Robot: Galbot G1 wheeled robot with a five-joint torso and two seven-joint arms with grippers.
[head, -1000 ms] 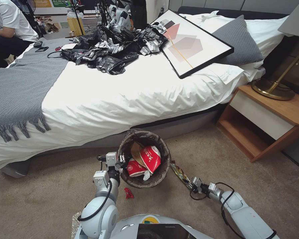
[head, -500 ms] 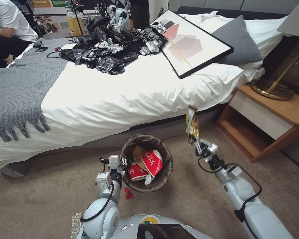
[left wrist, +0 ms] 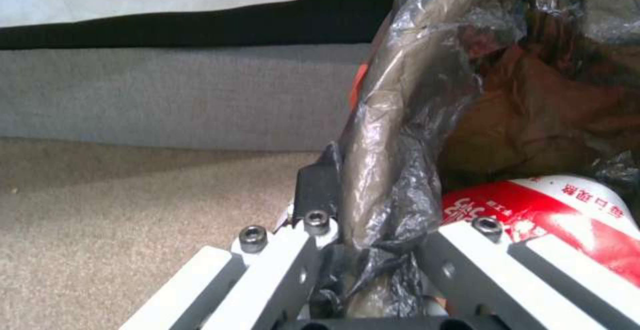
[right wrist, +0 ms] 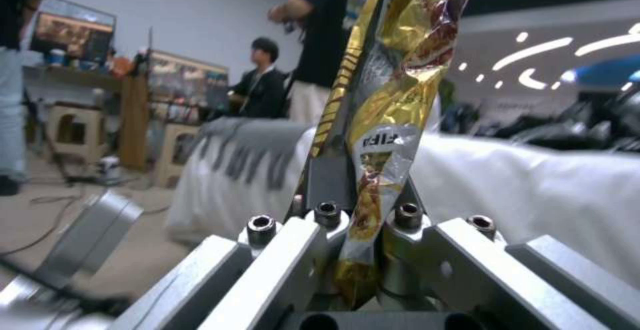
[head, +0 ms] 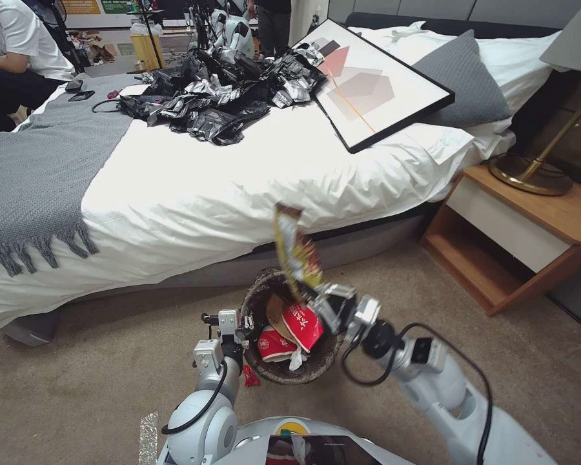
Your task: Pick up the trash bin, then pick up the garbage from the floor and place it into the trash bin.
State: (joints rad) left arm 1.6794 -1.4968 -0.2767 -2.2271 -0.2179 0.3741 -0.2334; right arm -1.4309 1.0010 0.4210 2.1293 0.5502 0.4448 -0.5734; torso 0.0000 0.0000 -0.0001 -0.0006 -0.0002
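Observation:
The trash bin (head: 316, 363), lined with a dark bag, hangs just above the carpet beside the bed. My left gripper (head: 244, 325) is shut on its rim (left wrist: 383, 170), pinching the liner between the fingers. Inside lie red-and-white paper cups (head: 300, 321) (left wrist: 567, 210) and a tan paper bag (head: 276, 311). My right gripper (head: 317, 298) is shut on a yellow snack wrapper (head: 294, 248) (right wrist: 387, 114), which stands upright over the bin's right rim. A small red scrap of garbage (head: 250, 376) lies on the carpet by the bin's near left side.
The bed (head: 193, 187) runs across the back, carrying a heap of black and silver bags (head: 219, 90), a framed picture (head: 371, 81) and a grey throw (head: 39, 168). A wooden nightstand (head: 523, 232) stands at the right. Open carpet (head: 77, 387) lies at the left.
My right arm lifted the yellow wrapper off the floor, raised it high to the right, then swung it left over the bin's rim. The left gripper kept its hold on the bin.

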